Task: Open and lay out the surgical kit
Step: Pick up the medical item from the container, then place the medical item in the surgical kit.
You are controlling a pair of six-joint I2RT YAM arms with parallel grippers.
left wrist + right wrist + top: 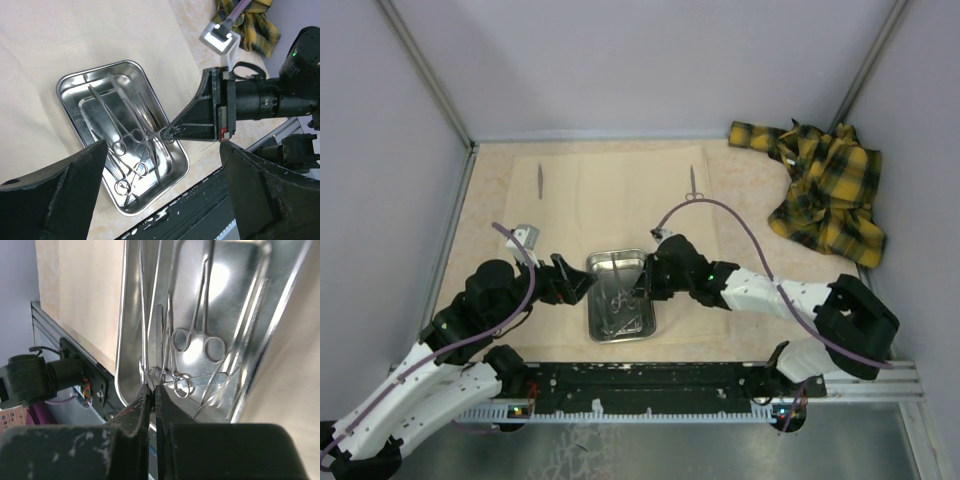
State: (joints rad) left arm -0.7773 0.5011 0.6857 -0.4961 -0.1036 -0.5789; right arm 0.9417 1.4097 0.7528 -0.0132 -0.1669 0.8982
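The pale beige cloth wrap (610, 190) lies spread flat on the table. The shiny steel tray (594, 325) sits on its near part and holds several forceps and clamps (620, 300). Tweezers (540, 180) and ring-handled forceps (692, 185) lie on the cloth farther back. My right gripper (646, 290) reaches over the tray from the right. In the right wrist view it (152, 387) is shut on a thin metal instrument (145, 330). My left gripper (582, 286) is wide open and empty just left of the tray (70, 92).
A yellow-and-black plaid cloth (825, 185) lies bunched at the back right. Grey walls close in the table on three sides. The black mounting rail (650, 378) runs along the near edge.
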